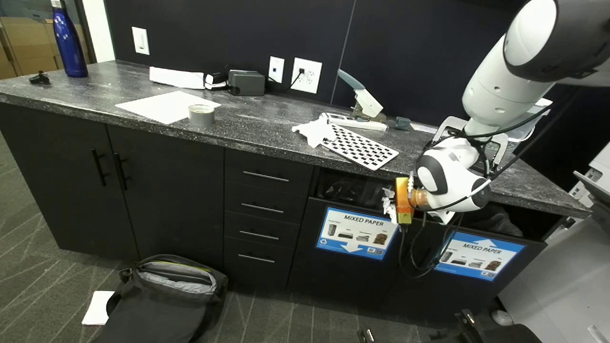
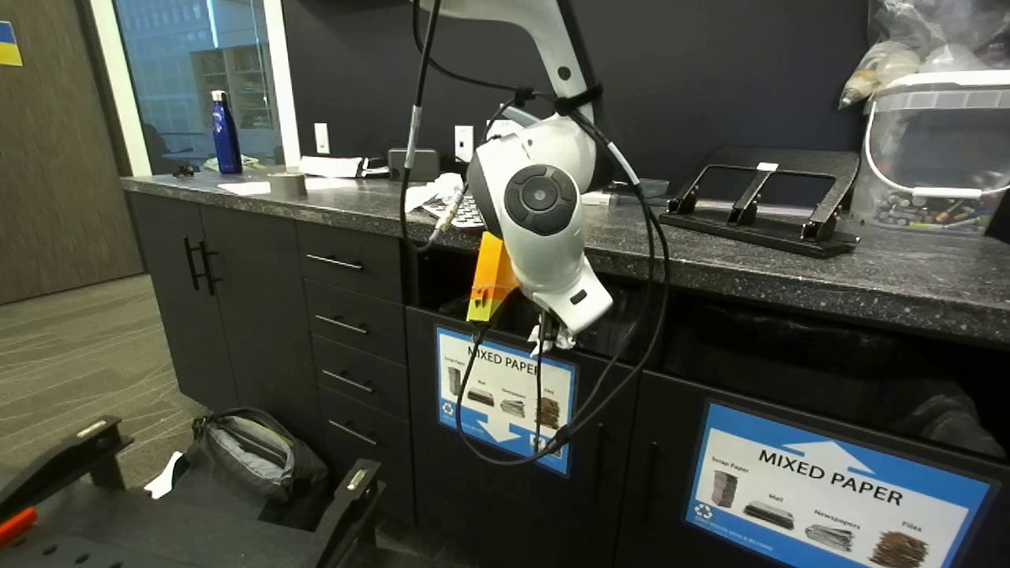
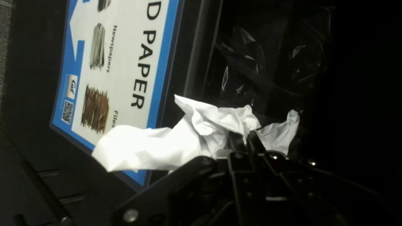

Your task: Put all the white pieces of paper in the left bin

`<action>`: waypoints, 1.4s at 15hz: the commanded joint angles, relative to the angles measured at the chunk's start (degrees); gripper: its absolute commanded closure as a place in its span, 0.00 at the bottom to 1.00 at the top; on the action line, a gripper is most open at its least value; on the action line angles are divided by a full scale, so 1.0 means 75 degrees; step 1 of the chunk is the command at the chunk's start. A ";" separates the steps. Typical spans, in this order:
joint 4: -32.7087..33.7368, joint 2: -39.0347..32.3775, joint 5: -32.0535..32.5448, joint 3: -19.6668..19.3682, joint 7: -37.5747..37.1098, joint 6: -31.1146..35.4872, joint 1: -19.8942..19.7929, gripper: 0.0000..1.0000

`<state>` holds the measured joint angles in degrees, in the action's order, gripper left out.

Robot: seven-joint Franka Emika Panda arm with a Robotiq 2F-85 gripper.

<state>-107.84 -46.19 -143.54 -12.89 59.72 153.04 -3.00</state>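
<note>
My gripper is shut on a crumpled white paper, which spreads out on both sides of the fingertips. The left bin is a dark pull-out under the counter with a black liner and a down-arrow sign. In the wrist view the held paper overlaps the sign, the bin's front rim and its liner. The held paper also shows in both exterior views, near the bin's rim; its height over the opening is unclear. Another crumpled white paper lies on the counter, against a checkered board. A flat white sheet lies farther left.
The right bin has an up-arrow sign. The counter edge overhangs the bins. On the counter are a tape roll, a checkered board, a stapler, a laptop stand and a bucket. A backpack lies on the floor.
</note>
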 commanded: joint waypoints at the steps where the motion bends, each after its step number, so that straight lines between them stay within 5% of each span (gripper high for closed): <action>1: 0.0385 -0.0021 -0.0097 -0.0534 -0.0325 -0.0202 0.0392 0.92; 4: 0.0323 -0.0031 -0.0100 -0.0667 -0.0339 -0.0209 0.0581 0.92; 5: 0.0266 -0.0029 -0.0095 -0.0662 -0.0317 -0.0215 0.0669 0.67; 7: 0.0167 -0.0018 -0.0089 -0.0722 -0.0119 -0.0284 0.0850 0.60; 12: 0.0077 0.0107 -0.0094 -0.0962 0.0577 -0.0343 0.1369 0.26; 15: 0.0052 0.0195 -0.0099 -0.1129 0.1091 -0.0333 0.1571 0.21; 18: 0.0130 0.0082 -0.0114 -0.1253 0.1565 -0.0188 0.1782 0.04; 20: 0.0169 0.0022 -0.0122 -0.1253 0.1960 -0.0137 0.1935 0.17; 21: 0.0170 0.0048 -0.0120 -0.1288 0.2156 -0.0123 0.2005 0.38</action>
<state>-106.04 -50.72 -143.54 -20.70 70.83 151.88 8.25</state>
